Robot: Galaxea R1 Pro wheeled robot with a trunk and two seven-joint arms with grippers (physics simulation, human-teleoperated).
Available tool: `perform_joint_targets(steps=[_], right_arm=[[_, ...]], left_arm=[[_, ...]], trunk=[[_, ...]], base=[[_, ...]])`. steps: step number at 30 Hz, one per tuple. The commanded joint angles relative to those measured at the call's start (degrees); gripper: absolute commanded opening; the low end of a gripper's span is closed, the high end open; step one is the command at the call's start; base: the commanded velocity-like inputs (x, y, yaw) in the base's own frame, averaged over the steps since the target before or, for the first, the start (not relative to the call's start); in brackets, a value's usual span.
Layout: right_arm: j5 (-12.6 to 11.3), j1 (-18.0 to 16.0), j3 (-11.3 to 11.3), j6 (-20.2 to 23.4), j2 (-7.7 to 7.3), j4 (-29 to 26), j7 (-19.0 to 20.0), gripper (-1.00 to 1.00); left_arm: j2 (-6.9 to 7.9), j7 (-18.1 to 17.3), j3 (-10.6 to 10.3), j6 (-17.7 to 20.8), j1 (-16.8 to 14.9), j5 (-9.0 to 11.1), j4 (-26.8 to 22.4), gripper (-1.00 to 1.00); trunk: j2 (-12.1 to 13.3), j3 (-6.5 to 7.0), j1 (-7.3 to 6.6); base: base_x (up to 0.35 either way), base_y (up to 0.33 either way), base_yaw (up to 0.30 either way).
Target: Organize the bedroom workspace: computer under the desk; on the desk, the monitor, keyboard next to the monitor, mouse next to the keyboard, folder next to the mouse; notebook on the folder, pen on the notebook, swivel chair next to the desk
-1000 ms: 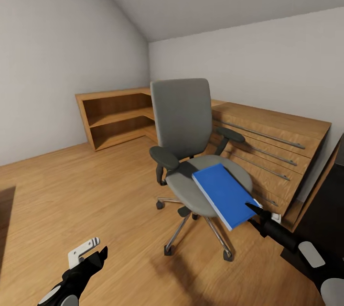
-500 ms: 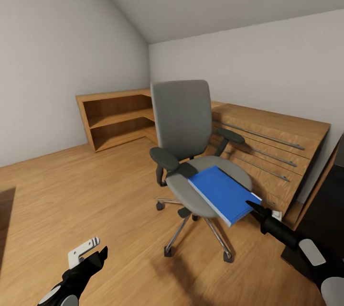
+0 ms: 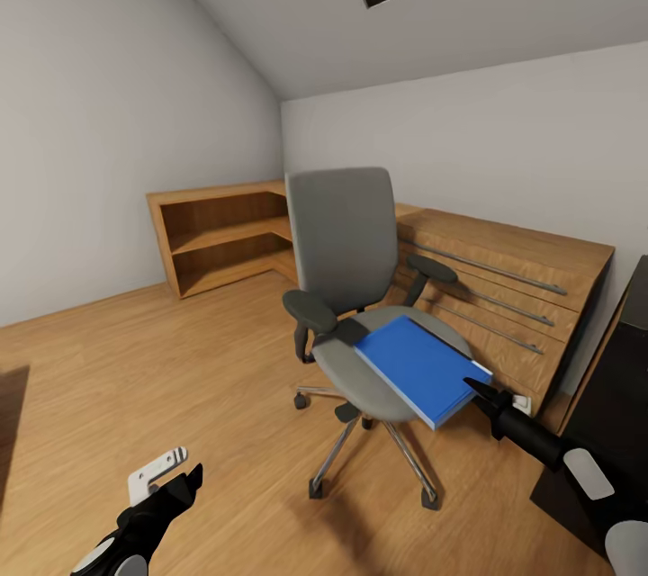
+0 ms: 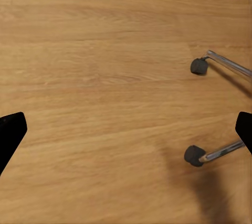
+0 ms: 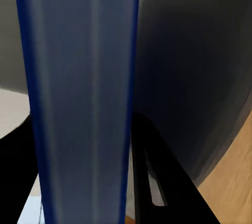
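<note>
The light wood floor (image 3: 171, 360) carried the swivel chair (image 3: 360, 288), standing on its castors right of centre. Just above the chair's grey seat the right gripper held the blue folder (image 3: 418, 366), overhanging the near right edge. A wooden dresser (image 3: 504, 288) and low shelf unit (image 3: 220, 234) stood along the far walls.

Open wood floor (image 3: 180, 360) left of the swivel chair (image 3: 355, 288); dresser (image 3: 504, 288) crowds its right.
</note>
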Motion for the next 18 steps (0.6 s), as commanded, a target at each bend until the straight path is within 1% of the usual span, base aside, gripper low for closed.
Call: perform_joint_targets(steps=[1, 11, 15, 18], right_arm=[[0.0, 0.0, -0.2, 0.3, 0.03, 0.0, 0.1, -1.0], [0.0, 0.0, -0.1, 0.3, 0.01, 0.0, 0.2, -1.0], [0.1, 0.0, -0.2, 0.3, 0.01, -2.0, 0.2, -1.0], [0.2, 0.0, -0.2, 0.3, 0.07, -4.7, 0.1, -1.0]], left_arm=[[0.02, 0.5, -0.1, 0.0, 0.0, 0.5, -0.1, 1.0], [-0.03, 0.7, -0.1, 0.2, 0.0, 0.5, 0.0, 1.0], [-0.03, 0.7, 0.0, 0.1, 0.0, 0.5, 0.0, 1.0], [-0.03, 0.7, 0.0, 0.1, 0.0, 0.5, 0.0, 1.0]], trunk=[[0.4, 0.14, -0.23], [4.4, 1.93, -2.43], [6.0, 2.65, -3.31], [7.2, 3.19, -3.97]], base=[[0.0, 0.0, 0.0], [-0.01, 0.0, 0.0], [-0.257, 0.0, 0.0], [-0.316, 0.0, 0.0]])
